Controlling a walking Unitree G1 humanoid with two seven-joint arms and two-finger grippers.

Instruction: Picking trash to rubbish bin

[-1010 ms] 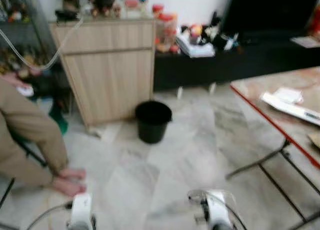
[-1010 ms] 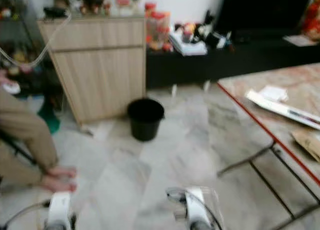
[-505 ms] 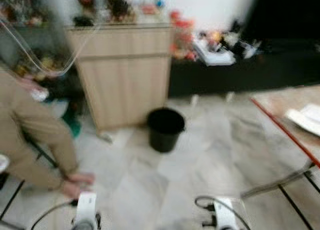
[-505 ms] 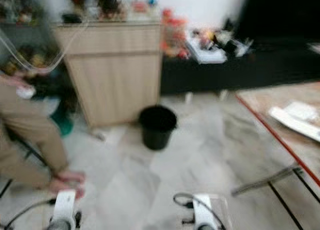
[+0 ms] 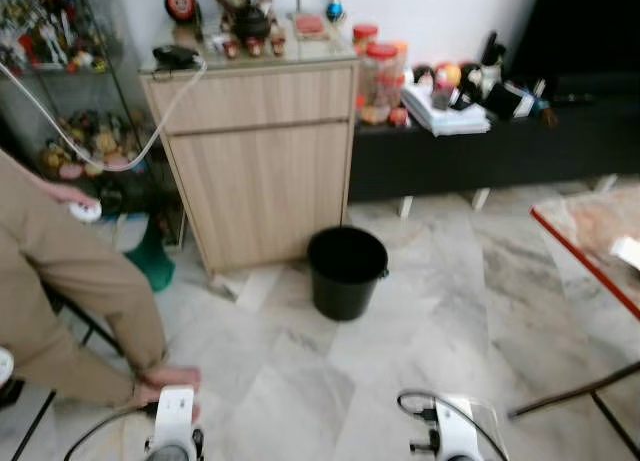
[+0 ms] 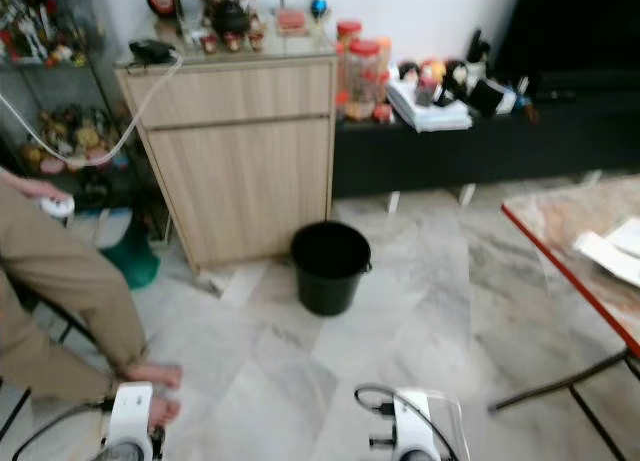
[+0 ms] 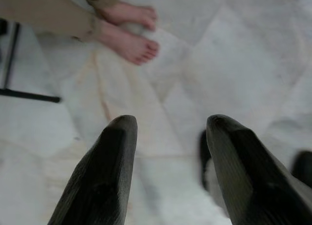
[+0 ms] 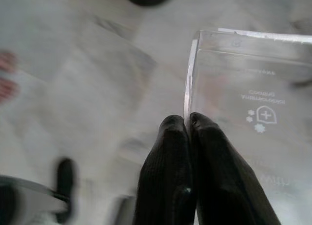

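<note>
My right gripper (image 8: 187,120) has its two black fingers (image 8: 168,152) pressed together on the thin edge of a clear plastic box (image 8: 243,103), pinching one wall partway along its length, with faint printed lettering showing through the panel beside them. I judge the box to be very light and nearly empty, stiff enough to keep its shape but thin-walled, so it could flex or crack if I squeeze harder, and the smooth plastic is likely slippery between my pads; the corner, where two walls brace each other, seems the soundest place to hold, and a pinch this narrow may let the box swing or twist as I walk. My left gripper (image 7: 168,137) hangs low over the pale marble floor (image 5: 440,311) with its fingers spread well apart and nothing between them, a person's bare feet (image 7: 129,32) just beyond. From my head, the box shows as a clear curve around my right wrist, and the black rubbish bin (image 5: 346,271) stands ahead on the floor, near the foot of the wooden cabinet (image 5: 262,171), well apart from me
</note>
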